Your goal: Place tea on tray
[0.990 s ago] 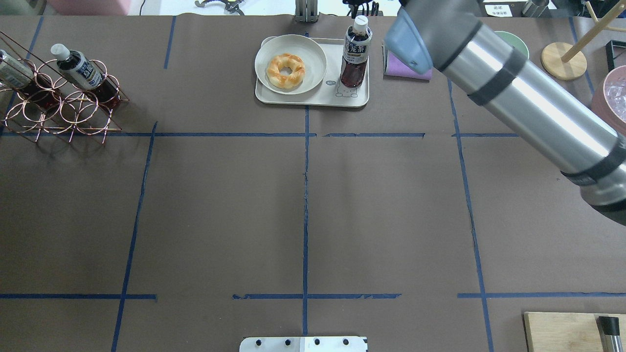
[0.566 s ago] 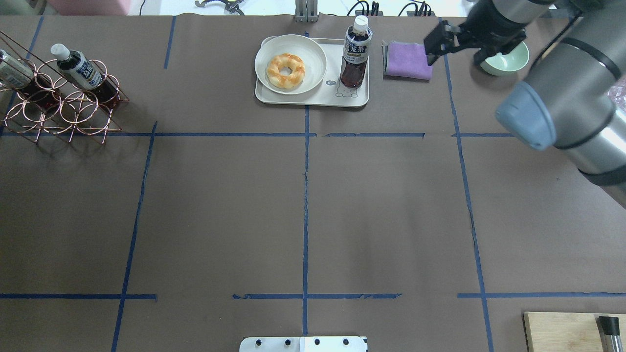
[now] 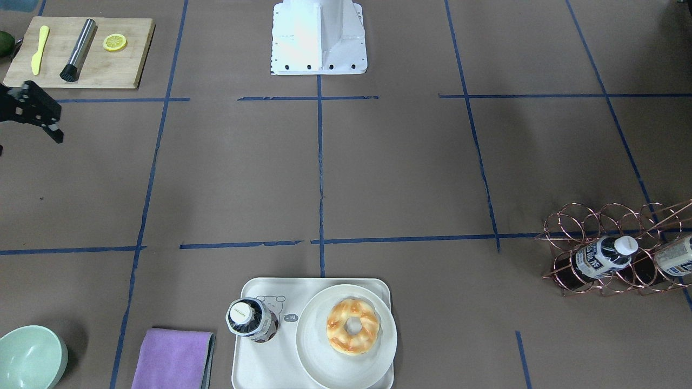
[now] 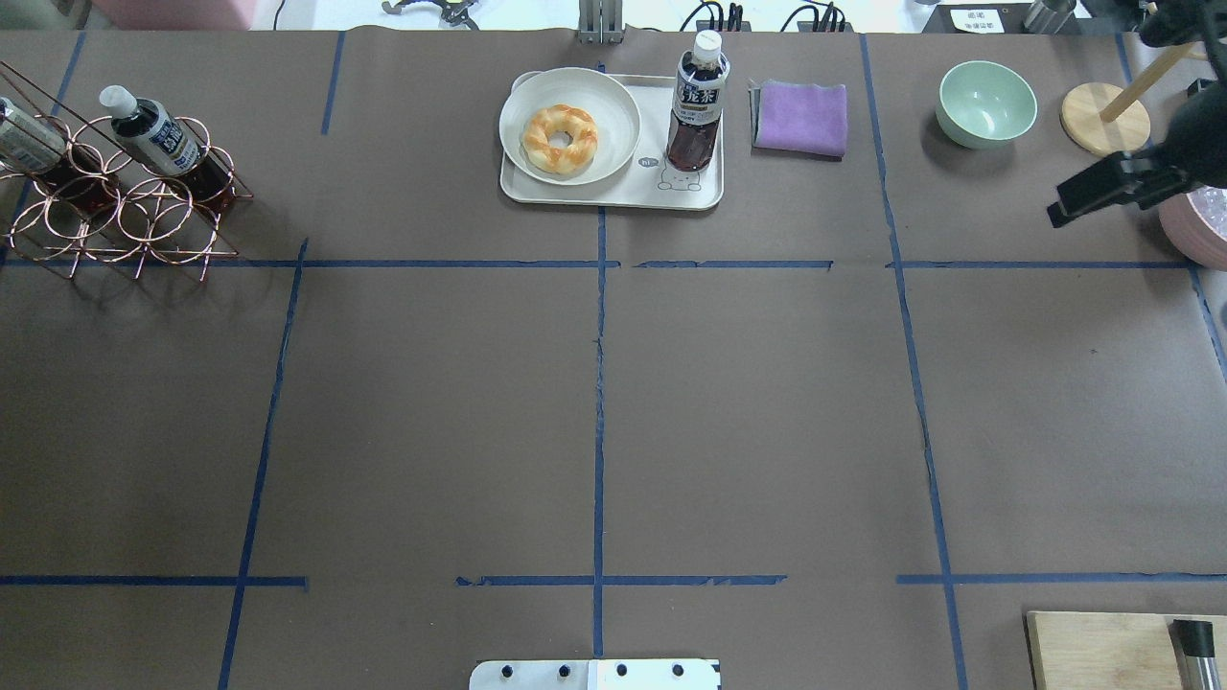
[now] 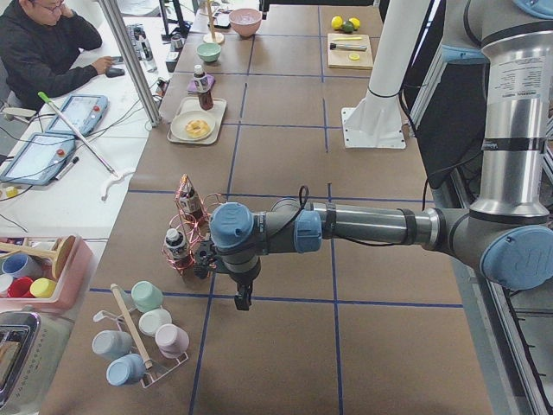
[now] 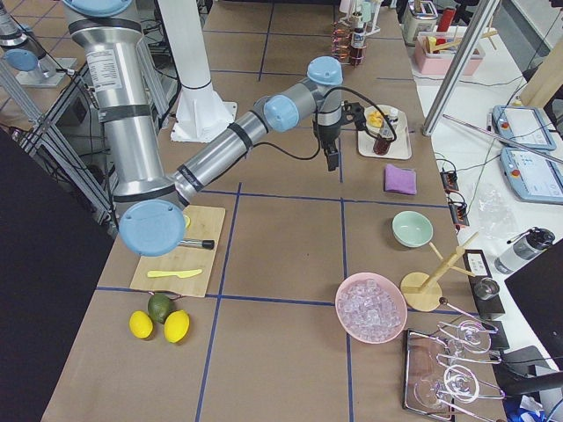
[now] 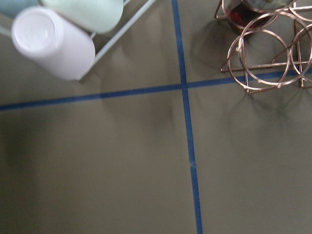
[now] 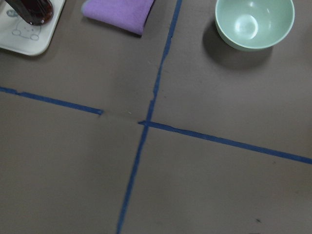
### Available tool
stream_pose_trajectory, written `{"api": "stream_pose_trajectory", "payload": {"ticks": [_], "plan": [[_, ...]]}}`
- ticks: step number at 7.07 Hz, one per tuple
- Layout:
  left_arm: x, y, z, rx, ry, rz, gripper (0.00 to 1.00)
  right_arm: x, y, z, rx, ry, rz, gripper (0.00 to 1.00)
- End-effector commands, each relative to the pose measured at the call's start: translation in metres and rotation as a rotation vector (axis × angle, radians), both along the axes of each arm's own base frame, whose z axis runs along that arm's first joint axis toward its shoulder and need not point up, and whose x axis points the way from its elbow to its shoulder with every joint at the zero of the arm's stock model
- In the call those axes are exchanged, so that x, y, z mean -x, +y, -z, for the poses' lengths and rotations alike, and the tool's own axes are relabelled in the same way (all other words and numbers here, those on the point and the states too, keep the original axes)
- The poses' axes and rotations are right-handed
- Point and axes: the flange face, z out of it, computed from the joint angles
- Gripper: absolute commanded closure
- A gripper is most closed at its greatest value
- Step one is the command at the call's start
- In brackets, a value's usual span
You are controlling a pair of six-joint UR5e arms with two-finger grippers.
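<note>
The tea (image 4: 697, 110) is a clear bottle of dark liquid with a white cap. It stands upright on the right end of the cream tray (image 4: 613, 192), over the bear drawing, and also shows in the front-facing view (image 3: 248, 319) on the tray (image 3: 254, 362). My right gripper (image 4: 1069, 209) is far right of the tray, near the table's edge. Its fingers look open and empty in the front-facing view (image 3: 32, 138). My left gripper (image 5: 244, 298) shows only in the exterior left view, beside the copper rack. It is open.
A white plate with a doughnut (image 4: 560, 139) fills the tray's left part. A purple cloth (image 4: 801, 117) and a green bowl (image 4: 986, 103) lie to its right. A copper wire rack with bottles (image 4: 115, 187) stands far left. A cutting board (image 4: 1122, 650) is at the near right.
My right arm has swung away from the tray and cloth to the table's right edge. The tea has stayed upright on the tray.
</note>
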Motion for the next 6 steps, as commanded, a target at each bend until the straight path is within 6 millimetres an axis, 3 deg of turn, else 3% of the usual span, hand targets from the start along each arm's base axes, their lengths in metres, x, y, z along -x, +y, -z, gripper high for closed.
{"api": "stream_pose_trajectory", "payload": {"ticks": [1,2,3,5,6], "plan": [[0.0,0.0,0.0,-0.002,0.003,0.0,0.0,-0.098,0.032,-0.101,-0.016,0.04,0.065,0.0],[0.0,0.0,0.003,-0.008,0.004,0.0,0.0,-0.146,0.051,-0.16,-0.009,0.024,0.085,0.0],[0.0,0.001,0.004,-0.01,0.004,0.0,0.0,-0.174,0.064,-0.209,0.05,-0.017,0.062,0.0],[0.0,0.0,0.004,-0.01,0.004,0.0,0.0,-0.175,0.08,-0.286,0.173,-0.001,0.065,0.0],[0.0,0.0,0.002,-0.007,0.003,0.0,0.0,-0.176,0.085,-0.299,0.136,0.004,0.063,0.0]]}}
